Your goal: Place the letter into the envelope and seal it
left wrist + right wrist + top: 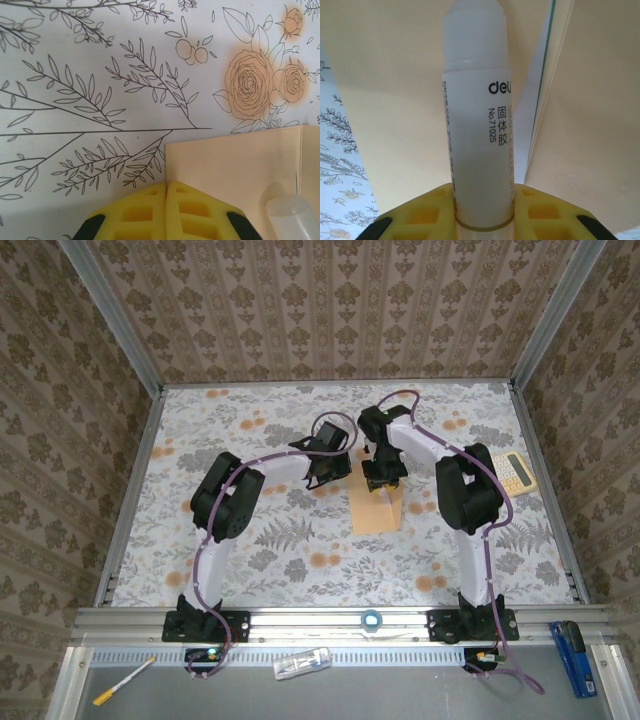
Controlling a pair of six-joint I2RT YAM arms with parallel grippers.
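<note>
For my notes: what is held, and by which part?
The right fingers hold a glue stick by its bottom end; the left fingers hold nothing.

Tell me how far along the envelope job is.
Done: the letter looks tucked inside the envelope, its green edge showing at the opening. In hand: the right end effector holds a glue stick over it. Remaining: gluing and sealing.

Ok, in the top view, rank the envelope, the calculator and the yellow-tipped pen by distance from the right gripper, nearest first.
1. envelope, just below the right gripper, mid-table.
2. calculator, at the table's right edge.
3. pen, on the near ledge, far left.
</note>
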